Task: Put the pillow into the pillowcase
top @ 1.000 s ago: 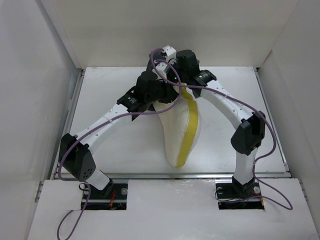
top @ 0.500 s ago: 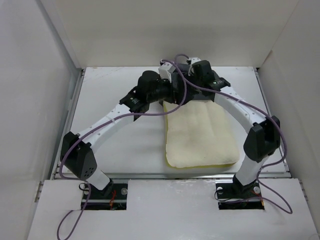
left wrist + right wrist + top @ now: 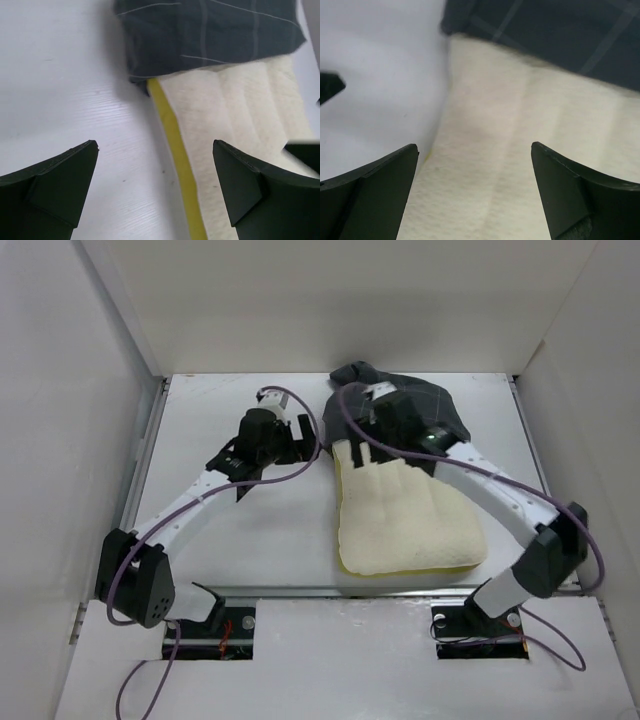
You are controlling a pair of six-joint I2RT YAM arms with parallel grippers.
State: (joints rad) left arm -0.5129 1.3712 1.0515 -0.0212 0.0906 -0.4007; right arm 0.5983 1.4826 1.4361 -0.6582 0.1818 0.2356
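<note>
Your white worktop (image 3: pixel 230 530) carries two things: a pillow (image 3: pixel 410 525) and a pillowcase (image 3: pixel 445 410).
You'll find the cream pillow lying flat on the right half of the worktop, its long side running from the near edge toward the back, with a yellow strip (image 3: pixel 175 145) along its left edge. The dark checked pillowcase lies bunched at the back of the worktop, and its near hem covers the pillow's far end.

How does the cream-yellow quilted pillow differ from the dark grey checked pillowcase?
The cream-yellow quilted pillow is pale with a yellow edge; the dark grey fabric pillowcase carries thin light checks. The pillow lies flat, spread out; the pillowcase is bunched over only its far end. Both are soft and touch on the white table.
</note>
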